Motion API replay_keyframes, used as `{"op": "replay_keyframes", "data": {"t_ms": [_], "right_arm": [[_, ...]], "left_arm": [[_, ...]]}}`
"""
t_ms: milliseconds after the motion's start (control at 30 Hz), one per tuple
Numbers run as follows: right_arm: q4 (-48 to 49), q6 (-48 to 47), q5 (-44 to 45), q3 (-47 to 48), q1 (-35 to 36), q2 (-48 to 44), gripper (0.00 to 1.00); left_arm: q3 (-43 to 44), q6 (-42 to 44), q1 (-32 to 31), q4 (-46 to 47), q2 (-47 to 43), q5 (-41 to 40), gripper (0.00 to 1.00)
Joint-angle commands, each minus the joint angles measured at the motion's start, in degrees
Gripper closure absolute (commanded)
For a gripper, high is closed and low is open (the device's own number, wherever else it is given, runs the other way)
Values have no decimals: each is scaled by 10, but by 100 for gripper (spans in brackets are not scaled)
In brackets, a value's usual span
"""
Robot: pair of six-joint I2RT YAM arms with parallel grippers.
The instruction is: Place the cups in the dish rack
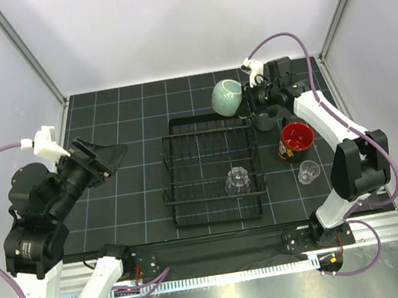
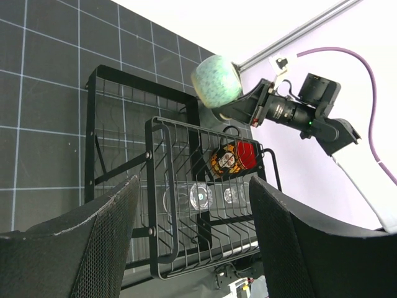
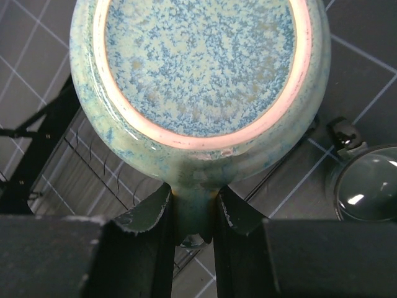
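the right hand (image 1: 253, 97) is at the far right of the table (image 1: 118, 206). its fingers (image 3: 146, 230) are pressed onto the handle of the speckled pale-green mug (image 1: 226, 97), pinching it from both sides. the mug is turned on its side with its pale, pink-ringed base facing back along the hand. it sits just beyond the far right corner of the dish rack (image 1: 207, 155). it is clear of the table.

just near of that hand, the dark grey-green mug (image 1: 267, 119) stands on the table, right beside the rack's far right corner. nearer again is the dark cup with the red inside (image 1: 296, 139), standing upright to the right of the rack. a clear glass (image 1: 308, 172) stands just near of it, also outside the rack. another clear glass (image 1: 237, 181) is inside the rack, in its near right part.

the left hand (image 1: 106, 157) hangs over the left side of the table, well apart from the rack and pointed toward it. its black fingers (image 2: 105, 242) are spread wide with nothing between them. between them its own camera shows the rack, the held mug and the skull-and-orange print on the red-lined cup.
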Motion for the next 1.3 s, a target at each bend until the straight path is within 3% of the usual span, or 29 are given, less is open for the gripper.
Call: {"op": "replay_keyframes", "data": {"t_ms": [0,467,1000,1267], "right_arm": [[48,-67,-58,35,6,-10,96],[77,-60,-27,-19,37,37,96],[56,-94,87,-2,71,72,96],[109,-89,172,-39,105,65,96]], "left_arm": [[14,11,-2,-2,6,-5,30],[24,9,-2,-10,20,-3,30],[30,8,-2,-30,13,-10,30],[24,1,-2,-36,9,-14,30]]}}
